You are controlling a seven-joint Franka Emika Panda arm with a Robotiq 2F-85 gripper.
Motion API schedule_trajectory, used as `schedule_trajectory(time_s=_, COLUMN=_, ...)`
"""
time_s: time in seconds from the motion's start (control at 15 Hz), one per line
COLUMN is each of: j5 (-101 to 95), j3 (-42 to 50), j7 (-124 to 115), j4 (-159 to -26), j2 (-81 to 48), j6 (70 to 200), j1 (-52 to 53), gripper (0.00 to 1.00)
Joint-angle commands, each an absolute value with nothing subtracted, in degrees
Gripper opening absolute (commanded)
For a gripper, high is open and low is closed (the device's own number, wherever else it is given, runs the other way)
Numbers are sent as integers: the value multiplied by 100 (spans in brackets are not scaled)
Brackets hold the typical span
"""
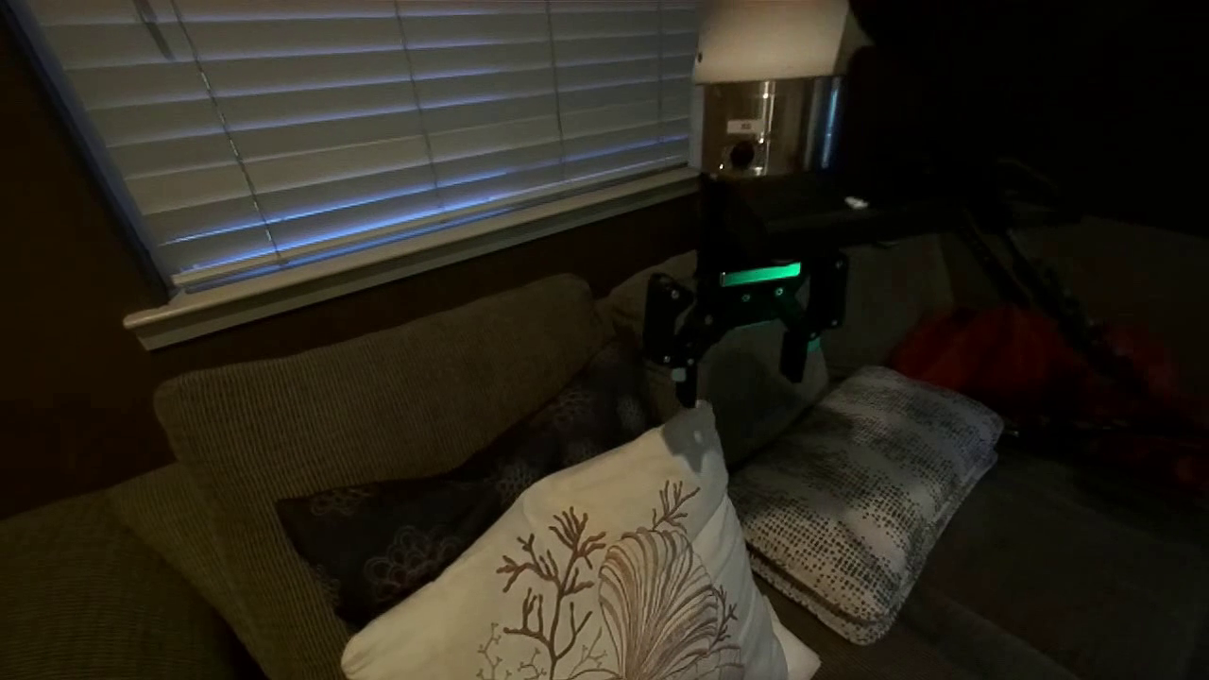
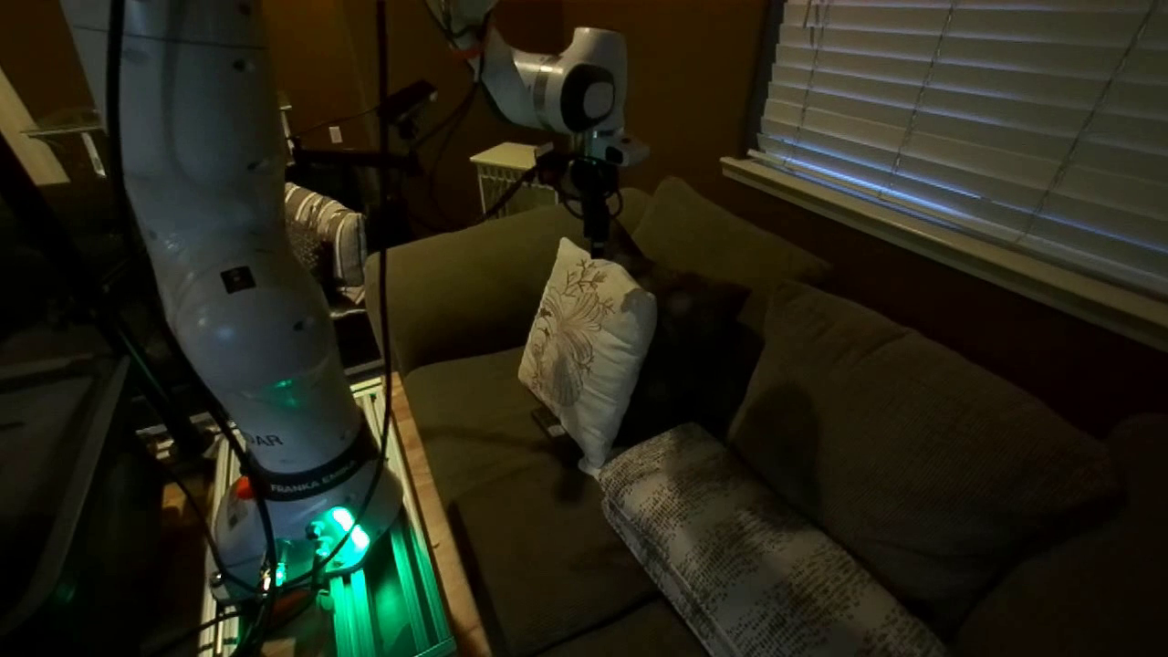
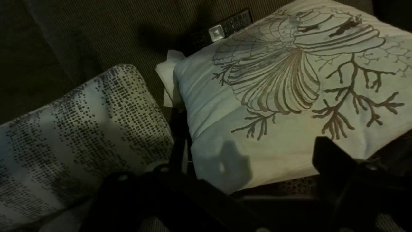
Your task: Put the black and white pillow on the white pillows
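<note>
The white pillow (image 1: 604, 586), cream with a branching design, leans upright on the sofa against a dark cushion; it also shows in an exterior view (image 2: 579, 342) and fills the right of the wrist view (image 3: 289, 93). The speckled black and white pillow (image 1: 869, 491) lies flat beside it on the seat, also in an exterior view (image 2: 757, 547) and at left in the wrist view (image 3: 96, 129). My gripper (image 1: 743, 380) is open and empty, pointing down at the branch pillow's top corner, its fingers spread wide in the wrist view (image 3: 251, 151). Contact with the pillow cannot be told.
A dark flowered cushion (image 1: 406, 548) stands behind the branch pillow. Sofa back cushions (image 2: 912, 401) rise behind both pillows, below a window sill (image 1: 416, 255). A remote (image 3: 225, 29) lies on the seat by the branch pillow. A red-orange item (image 1: 992, 354) sits beyond the speckled pillow.
</note>
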State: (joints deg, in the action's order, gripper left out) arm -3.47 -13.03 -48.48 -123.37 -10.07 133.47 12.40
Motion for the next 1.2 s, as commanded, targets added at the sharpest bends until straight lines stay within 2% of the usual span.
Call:
schedule_trajectory(time_s=0.0, j5=-664, j3=-1070, j7=-5258, j4=-11884, j2=-1606, j6=13711, j1=1534, gripper=100)
schedule_trajectory(time_s=0.6, j5=-562, j3=-647, j7=-5862, j4=-11013, j2=-2374, j6=13669, j1=1952, gripper=100)
schedule_trajectory(time_s=1.13, j5=-446, j3=-685, j7=-5584, j4=-11249, j2=-2217, j6=13697, j1=1870, gripper=100)
